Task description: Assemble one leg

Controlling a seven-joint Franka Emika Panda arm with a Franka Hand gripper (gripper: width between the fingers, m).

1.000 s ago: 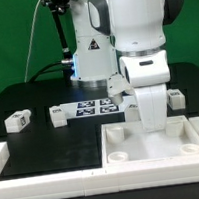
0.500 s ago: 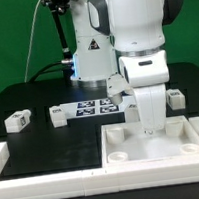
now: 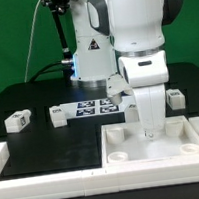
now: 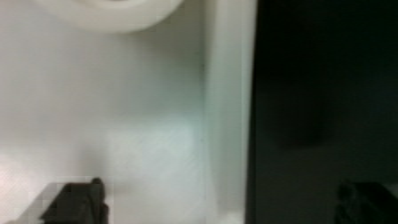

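The arm stands over the large white tray [image 3: 123, 157] at the exterior view's right. My gripper [image 3: 149, 130] points straight down at the tray's far rim. In the wrist view my gripper [image 4: 217, 203] is open, its two dark fingertips [image 4: 71, 202] wide apart, with the tray's white surface [image 4: 125, 110] and its edge between them and nothing held. Four small white legs with tags lie on the black table: one [image 3: 17, 121] at the left, one [image 3: 56, 115] beside the marker board, one at the board's right end, one [image 3: 174, 98] right of the arm.
The marker board [image 3: 96, 108] lies flat behind the tray. A white L-shaped border [image 3: 14, 158] runs along the table's front left. A round socket [image 4: 118, 10] of the tray shows blurred in the wrist view. Black table [image 4: 329, 100] lies beyond the tray's edge.
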